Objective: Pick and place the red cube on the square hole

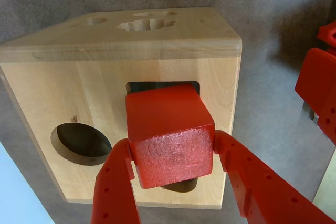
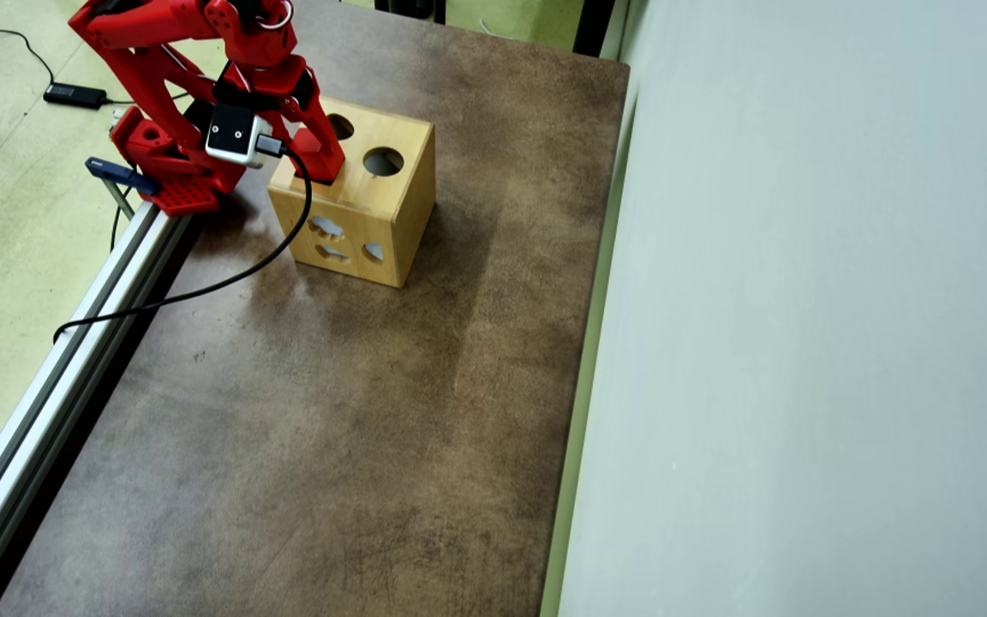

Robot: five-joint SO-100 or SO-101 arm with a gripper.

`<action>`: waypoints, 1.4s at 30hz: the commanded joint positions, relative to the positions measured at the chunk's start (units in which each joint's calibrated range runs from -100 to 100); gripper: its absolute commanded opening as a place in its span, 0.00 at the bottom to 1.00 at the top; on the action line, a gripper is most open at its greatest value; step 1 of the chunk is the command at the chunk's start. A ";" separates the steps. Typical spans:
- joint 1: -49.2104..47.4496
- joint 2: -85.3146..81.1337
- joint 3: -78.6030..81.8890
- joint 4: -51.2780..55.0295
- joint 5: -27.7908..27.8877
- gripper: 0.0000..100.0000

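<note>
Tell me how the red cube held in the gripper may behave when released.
The red cube looks rigid; the gripper does not dent it. Flat faces suggest it will not roll. Its grainy surface probably grips well.

Lab or workshop – aluminium rail (image 2: pixel 56 368), bare floor (image 2: pixel 5 223), loose cables (image 2: pixel 202 287).

The red cube (image 1: pixel 170 135) hides most of the square hole (image 1: pixel 137 85).

Brown table (image 2: pixel 331 446); wooden box (image 2: pixel 373 223) on it nr arm base (image 2: pixel 172 184).
</note>
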 commanded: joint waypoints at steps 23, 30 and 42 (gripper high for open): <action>-0.50 -6.39 -0.29 0.41 -0.10 0.11; -0.50 -6.39 -0.29 0.49 -0.10 0.08; -0.42 -6.39 -0.20 0.49 -0.05 0.07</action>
